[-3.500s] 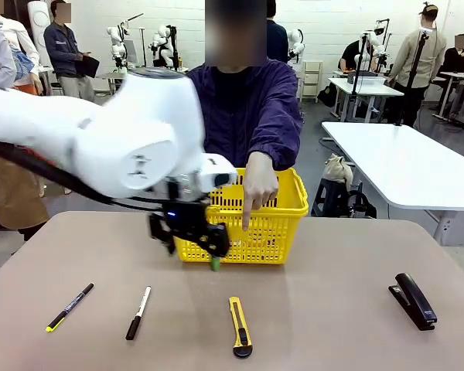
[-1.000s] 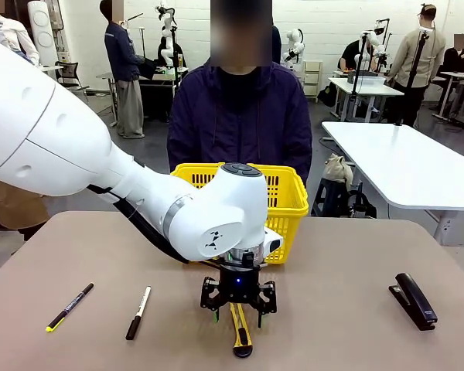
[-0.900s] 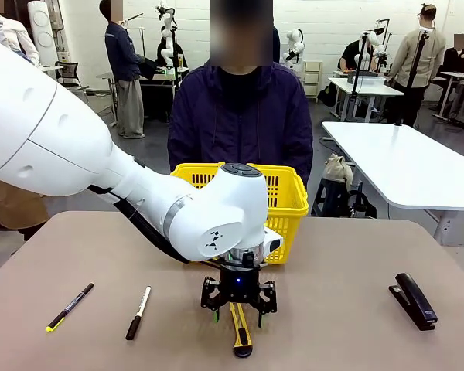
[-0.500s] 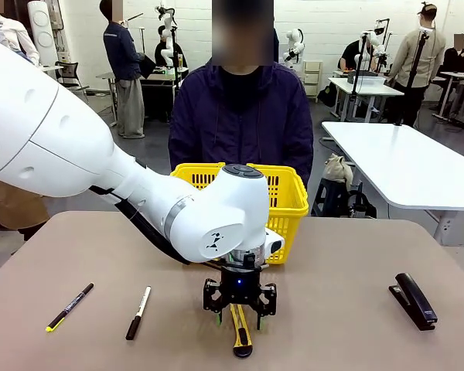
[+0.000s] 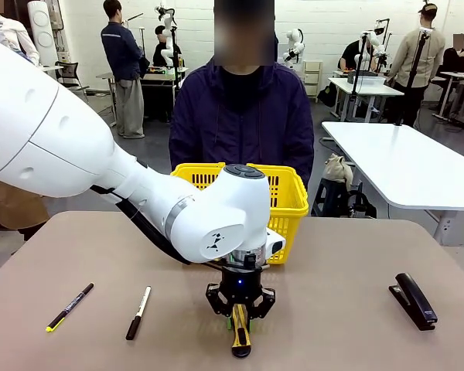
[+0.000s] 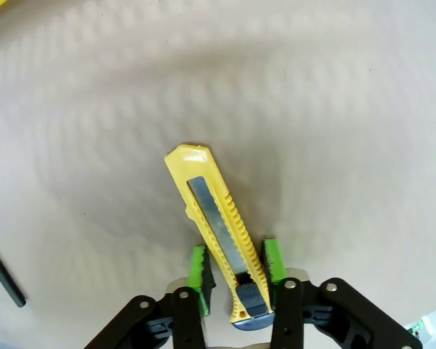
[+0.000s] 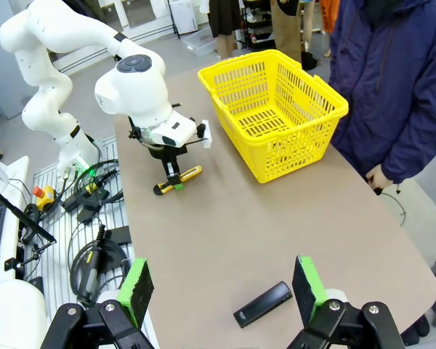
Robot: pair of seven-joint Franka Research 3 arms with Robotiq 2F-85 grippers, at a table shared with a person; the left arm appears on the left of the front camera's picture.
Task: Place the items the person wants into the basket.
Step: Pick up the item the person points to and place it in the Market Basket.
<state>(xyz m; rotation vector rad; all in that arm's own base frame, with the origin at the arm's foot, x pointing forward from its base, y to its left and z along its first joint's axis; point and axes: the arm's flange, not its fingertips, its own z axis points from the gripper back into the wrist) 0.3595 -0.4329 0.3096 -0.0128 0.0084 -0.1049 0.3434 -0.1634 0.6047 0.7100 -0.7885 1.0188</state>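
The yellow utility knife (image 5: 240,331) lies flat on the table in front of the yellow basket (image 5: 290,205). My left gripper (image 5: 240,313) points straight down over it. In the left wrist view, the green pads (image 6: 274,259) stand on either side of the knife (image 6: 214,218) near its black end, and the left gripper (image 6: 236,273) is closing on it. The slim black marker (image 5: 69,307) with a yellow-green end lies at the front left. My right gripper (image 7: 222,291) hangs open high above the table. The person (image 5: 243,116) stands behind the basket (image 7: 276,109).
A white-and-black pen (image 5: 138,312) lies between the marker and the knife. A black stapler (image 5: 412,300) sits at the front right, below my right gripper. The big white left arm (image 5: 77,154) spans the table's left half.
My left gripper's fingers have drawn in from wide open toward the knife and sunk a long way. The arm has also moved over the knife. The person's hand has left the basket.
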